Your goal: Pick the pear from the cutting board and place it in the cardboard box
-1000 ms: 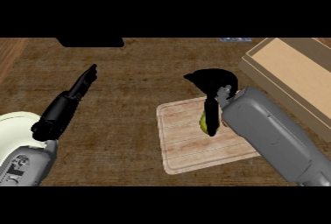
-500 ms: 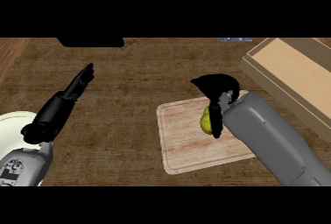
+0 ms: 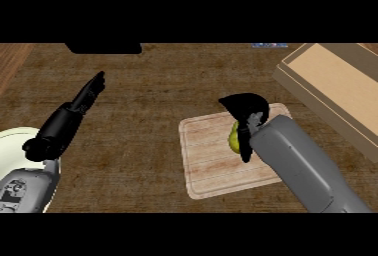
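A yellow-green pear [image 3: 235,138] lies on the pale wooden cutting board [image 3: 214,162] at centre right. My right hand [image 3: 244,106] is over the pear's far end, fingers curled down round it, and the grey forearm hides the pear's right side. The pear is still on the board. The cardboard box [image 3: 310,99] stands open at the upper right, apart from the board. My left hand [image 3: 85,97] is at the left, fingers straight and pointing away, holding nothing.
A cream plate [image 3: 13,142] shows at the left edge beside my left forearm. A black object [image 3: 103,48] sits at the counter's far edge, and a small blue thing [image 3: 267,45] lies farther right. Brown counter lies between board and left arm.
My right hand has come slightly nearer and lower over the pear, its fingers curling closer round it. The left arm has barely shifted.
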